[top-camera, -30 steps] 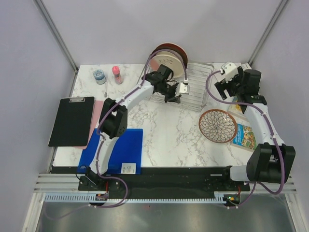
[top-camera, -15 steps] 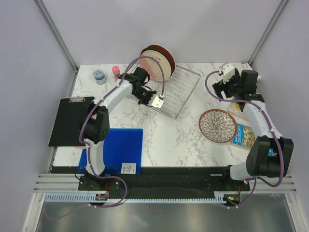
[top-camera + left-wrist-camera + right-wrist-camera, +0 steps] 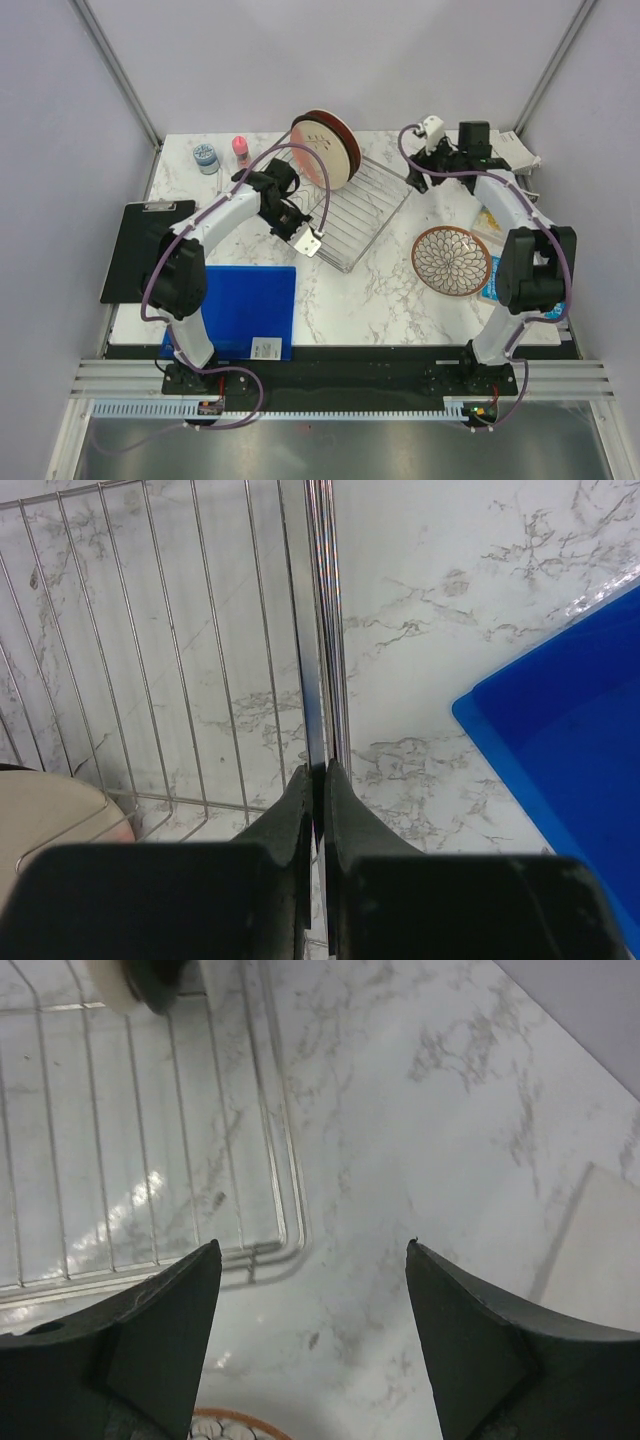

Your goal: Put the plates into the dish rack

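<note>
The silver wire dish rack (image 3: 358, 205) lies skewed on the marble. Plates (image 3: 325, 150) stand on edge at its far left end, a cream one in front and a red-orange one (image 3: 342, 124) behind. My left gripper (image 3: 309, 241) is shut on the rack's near rim wire (image 3: 322, 680), which runs up between the pads. A white plate with a brown petal pattern (image 3: 451, 261) lies flat on the table to the right. My right gripper (image 3: 428, 150) hovers open by the rack's far right corner (image 3: 287, 1232), with nothing between its fingertips (image 3: 212, 1252).
A blue mat (image 3: 245, 310) and a black clipboard (image 3: 148, 250) lie at the left. Two small jars (image 3: 206, 157) stand at the back left. A picture book (image 3: 505, 285) and a white box (image 3: 515, 150) lie along the right edge.
My left gripper has dragged the rack to the left and turned it, plates riding along. My right gripper has swung left to the rack's far right corner, its jaws narrowing slightly.
</note>
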Robot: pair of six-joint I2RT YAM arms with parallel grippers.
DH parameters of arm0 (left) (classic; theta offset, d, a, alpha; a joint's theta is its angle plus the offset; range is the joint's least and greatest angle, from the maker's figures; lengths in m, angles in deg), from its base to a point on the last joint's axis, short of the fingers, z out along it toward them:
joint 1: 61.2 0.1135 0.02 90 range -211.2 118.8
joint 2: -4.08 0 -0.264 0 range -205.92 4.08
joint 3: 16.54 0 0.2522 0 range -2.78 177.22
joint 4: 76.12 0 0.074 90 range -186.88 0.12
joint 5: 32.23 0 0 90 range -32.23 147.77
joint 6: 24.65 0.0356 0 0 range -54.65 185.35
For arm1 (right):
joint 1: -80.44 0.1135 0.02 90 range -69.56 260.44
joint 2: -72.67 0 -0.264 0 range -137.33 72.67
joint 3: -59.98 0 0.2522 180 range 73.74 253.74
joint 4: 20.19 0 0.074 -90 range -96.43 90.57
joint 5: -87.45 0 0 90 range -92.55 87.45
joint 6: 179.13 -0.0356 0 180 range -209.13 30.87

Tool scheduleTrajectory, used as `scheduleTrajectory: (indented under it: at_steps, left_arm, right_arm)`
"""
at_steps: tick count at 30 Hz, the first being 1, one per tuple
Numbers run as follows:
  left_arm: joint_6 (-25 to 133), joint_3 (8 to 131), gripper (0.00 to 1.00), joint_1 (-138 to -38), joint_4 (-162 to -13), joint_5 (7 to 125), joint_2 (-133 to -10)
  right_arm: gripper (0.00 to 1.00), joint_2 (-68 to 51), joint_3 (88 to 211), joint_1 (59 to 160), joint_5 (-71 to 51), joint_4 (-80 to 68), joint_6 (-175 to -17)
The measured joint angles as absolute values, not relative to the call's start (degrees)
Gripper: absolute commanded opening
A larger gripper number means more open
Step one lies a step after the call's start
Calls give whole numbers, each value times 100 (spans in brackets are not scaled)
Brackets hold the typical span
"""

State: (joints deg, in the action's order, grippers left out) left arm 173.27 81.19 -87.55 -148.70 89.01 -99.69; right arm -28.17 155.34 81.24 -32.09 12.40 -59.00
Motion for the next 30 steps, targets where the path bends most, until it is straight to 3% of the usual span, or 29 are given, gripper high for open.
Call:
scheduleTrajectory:
  at_steps: [3, 7, 15, 18, 22, 23, 28, 30]
  left_arm:
    - [17340, 8114, 6, -8726, -14842, 8875, -9969]
    - [17344, 8112, 21, -8691, -14763, 8827, -9969]
    - [17340, 7992, 34, -8639, -14339, 8565, -10006]
    - [17316, 7948, 46, -8637, -14171, 8540, -9989]
    - [17165, 7856, 55, -8637, -13861, 8536, -9932]
    - [17097, 7819, 58, -8637, -13775, 8534, -9908]
    - [16719, 7574, 61, -8608, -13209, 8359, -9868]
    - [16422, 7518, 66, -8602, -13045, 8339, -9838]
  right_arm:
    - [82, -3154, 15950, 8541, -3292, 1378, -5985]
    - [81, -3667, 16518, 8950, -3255, 1463, -6138]
    - [81, -4740, 17644, 8935, -2877, 1739, -6341]
    - [78, -4981, 17888, 8909, -2737, 1872, -6363]
    - [63, -5208, 18190, 8911, -2641, 2025, -6350]
    - [54, -5241, 18221, 8911, -2634, 2049, -6350]
    - [36, -5298, 18256, 8911, -2626, 2169, -6357]
    - [22, -5298, 18256, 8911, -2628, 2185, -6385]
